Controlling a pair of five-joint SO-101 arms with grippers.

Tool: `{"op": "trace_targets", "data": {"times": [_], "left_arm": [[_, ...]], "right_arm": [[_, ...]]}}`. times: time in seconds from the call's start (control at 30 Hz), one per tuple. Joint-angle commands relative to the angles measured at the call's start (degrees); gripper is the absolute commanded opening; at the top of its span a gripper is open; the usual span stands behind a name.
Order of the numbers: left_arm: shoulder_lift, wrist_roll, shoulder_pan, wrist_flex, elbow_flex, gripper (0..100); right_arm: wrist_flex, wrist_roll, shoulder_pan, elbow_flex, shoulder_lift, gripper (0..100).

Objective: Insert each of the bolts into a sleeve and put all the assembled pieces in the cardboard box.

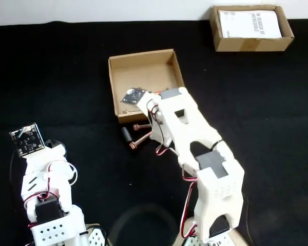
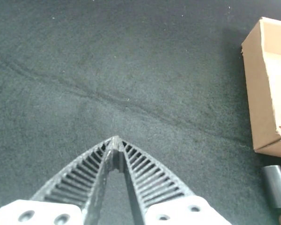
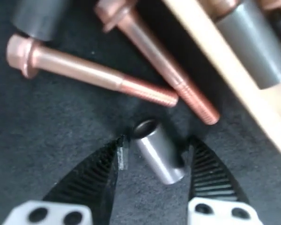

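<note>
My right gripper (image 3: 157, 145) stands open on the black mat, its two fingers on either side of a short grey sleeve (image 3: 159, 152) without touching it. Just beyond lie two loose copper bolts (image 3: 89, 70) (image 3: 164, 65), their threaded ends close together. Another grey sleeve (image 3: 37, 16) lies past the bolt heads. Behind the cardboard box wall (image 3: 225, 70) rests a sleeve with a bolt in it (image 3: 255, 42). The high view has the open cardboard box (image 1: 143, 66), the bolts (image 1: 138, 141) and a sleeve (image 1: 127, 134) in front of it. My left gripper (image 2: 114, 140) is shut and holds nothing, off to the side of the box (image 2: 267, 93).
A second cardboard box (image 1: 251, 43) with a white sheet inside stands at the back right corner. The black mat (image 1: 66, 77) covers the table. The left arm (image 1: 41, 174) sits at the front left, well away from the parts.
</note>
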Motion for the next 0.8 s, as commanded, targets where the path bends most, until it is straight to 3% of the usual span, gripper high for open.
{"op": "trace_targets", "data": {"times": [0.0,0.07,0.17,0.33,0.53,0.77], "left_arm": [[-0.5,-0.1,-0.7,0.2,0.9,1],[-0.5,-0.1,-0.7,0.2,0.9,1],[-0.5,-0.1,-0.7,0.2,0.9,1],[-0.5,0.0,-0.7,0.2,0.9,1],[-0.5,0.1,2.2,0.2,0.9,1],[-0.5,-0.3,9.9,8.4,0.9,1]], "right_arm": [[-2.4,-0.4,3.4,-0.3,1.5,18.7],[-2.4,-0.4,3.8,-0.3,1.8,15.5],[-2.2,-0.4,3.8,-0.3,1.6,0.5],[-0.1,-0.6,4.7,-2.8,-0.1,0.8],[14.3,-1.5,3.3,-17.1,-9.6,0.8],[29.9,-15.1,2.2,-31.2,-20.8,0.7]]}}
